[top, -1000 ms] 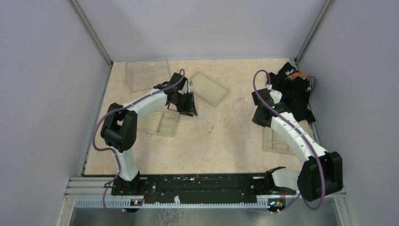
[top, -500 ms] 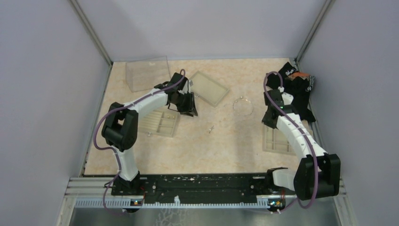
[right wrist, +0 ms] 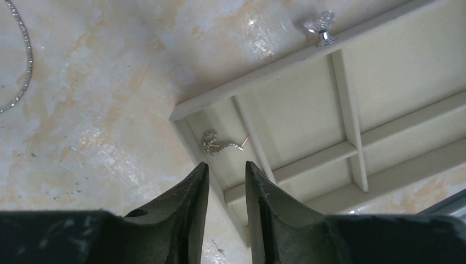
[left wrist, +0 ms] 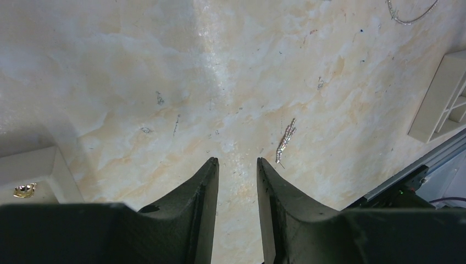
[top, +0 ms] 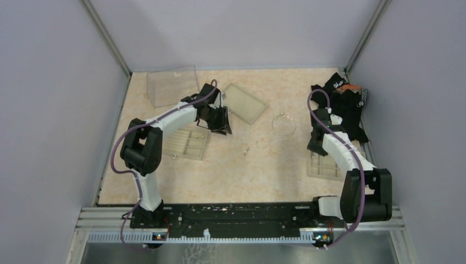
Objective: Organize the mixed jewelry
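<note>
The thin silvery loop lies flat on the table between the arms, and its edge shows in both wrist views. A tiny silvery piece lies just ahead and right of my left gripper, which is open and holds nothing. My right gripper hovers over the far-left corner of the right beige tray. It is open, with nothing between its jaws. A small silvery chain-like piece lies in that corner compartment. A clear knob is fixed to the tray's far rim.
A second beige tray lies near the left arm, with a small gold piece in it. A third beige tray and a clear box sit at the back. The black cloth heap fills the back right corner.
My right arm has drawn back from beside the loop to the right tray's far-left corner, and its jaws have parted. The left arm has barely moved.
</note>
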`<action>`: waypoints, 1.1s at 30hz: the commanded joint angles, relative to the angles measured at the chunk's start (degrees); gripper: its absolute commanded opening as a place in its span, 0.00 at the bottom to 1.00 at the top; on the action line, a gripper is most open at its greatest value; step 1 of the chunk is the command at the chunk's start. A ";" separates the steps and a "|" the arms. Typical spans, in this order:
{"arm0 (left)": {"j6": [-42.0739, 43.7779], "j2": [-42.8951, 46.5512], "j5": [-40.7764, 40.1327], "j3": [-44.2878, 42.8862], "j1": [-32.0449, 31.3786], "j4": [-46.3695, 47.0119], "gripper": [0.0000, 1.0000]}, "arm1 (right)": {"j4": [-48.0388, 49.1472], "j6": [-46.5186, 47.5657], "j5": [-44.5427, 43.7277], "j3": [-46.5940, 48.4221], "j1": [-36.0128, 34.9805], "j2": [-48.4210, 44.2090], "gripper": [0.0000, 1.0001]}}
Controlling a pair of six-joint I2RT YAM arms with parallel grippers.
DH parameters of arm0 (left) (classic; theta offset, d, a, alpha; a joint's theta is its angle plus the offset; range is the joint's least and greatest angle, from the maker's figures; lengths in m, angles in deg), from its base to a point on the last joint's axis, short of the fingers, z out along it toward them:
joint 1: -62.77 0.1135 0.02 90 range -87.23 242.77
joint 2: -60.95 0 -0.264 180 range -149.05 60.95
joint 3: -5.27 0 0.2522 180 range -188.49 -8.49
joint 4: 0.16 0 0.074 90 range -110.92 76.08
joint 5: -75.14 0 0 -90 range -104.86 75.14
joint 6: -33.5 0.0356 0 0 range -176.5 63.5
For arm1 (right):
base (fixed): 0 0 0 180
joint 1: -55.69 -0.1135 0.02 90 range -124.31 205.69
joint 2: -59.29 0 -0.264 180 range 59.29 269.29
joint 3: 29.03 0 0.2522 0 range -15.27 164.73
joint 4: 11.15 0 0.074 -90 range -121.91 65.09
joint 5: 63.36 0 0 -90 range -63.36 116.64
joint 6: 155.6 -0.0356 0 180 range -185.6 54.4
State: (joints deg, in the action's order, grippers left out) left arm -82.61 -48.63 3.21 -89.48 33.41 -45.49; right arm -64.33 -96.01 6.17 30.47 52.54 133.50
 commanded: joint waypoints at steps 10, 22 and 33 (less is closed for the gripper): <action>0.40 0.67 -2.69 -1.67 0.19 -1.59 0.42 | 2.19 2.17 6.79 9.85 -10.08 -0.99 0.38; 0.18 2.68 -5.24 -0.93 3.30 -3.02 0.43 | 6.60 -6.37 9.51 20.03 -33.15 16.21 0.45; 0.06 5.40 -3.86 -1.28 7.29 -3.28 0.44 | 4.47 -16.49 8.68 27.99 -39.96 30.52 0.47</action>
State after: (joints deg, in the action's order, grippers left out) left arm -82.63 -46.11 -1.69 -89.94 39.59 -48.29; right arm -59.24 -107.80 16.77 53.64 14.75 161.11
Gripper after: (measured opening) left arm 0.442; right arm 0.471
